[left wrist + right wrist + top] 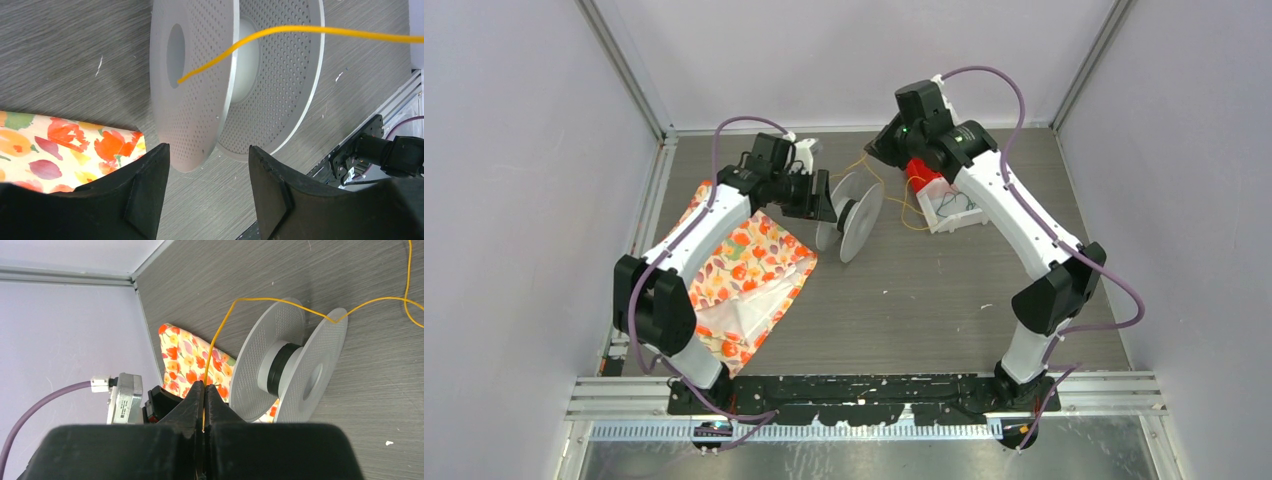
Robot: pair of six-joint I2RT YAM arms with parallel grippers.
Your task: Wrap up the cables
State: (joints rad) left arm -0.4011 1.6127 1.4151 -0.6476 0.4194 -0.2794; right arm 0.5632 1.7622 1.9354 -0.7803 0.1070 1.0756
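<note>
The gray worktop (944, 300) fills the floor between pale walls. The left arm (694, 240) reaches over a cloth (744, 270) with orange and red flowers, which lies flat on the left side of the worktop. The right arm (1014, 210) bends in from the right toward the back. The spool (852, 215) stands on its edges in the middle, just beside the corner of the cloth. It has two round gray discs full of tiny holes, with a fat core between them and a dark band around the core. A small white box (952, 208) sits to the right of the spool, partly under the right arm, with a red part at its back end and thin greenish wires inside. The left end effector (207, 150) is spread wide apart and grips nothing; the rim of the near disc sits just in front of the gap, and I cannot tell if it touches. The right end effector (204, 390) is squeezed tight on the yellow cable (325, 31). From those fingers the thin cable hangs down, bends over the top of the spool and runs off in loose curves on the worktop toward the box. In the left wrist view one loose end of it hangs in front of the hole in the near disc.
</note>
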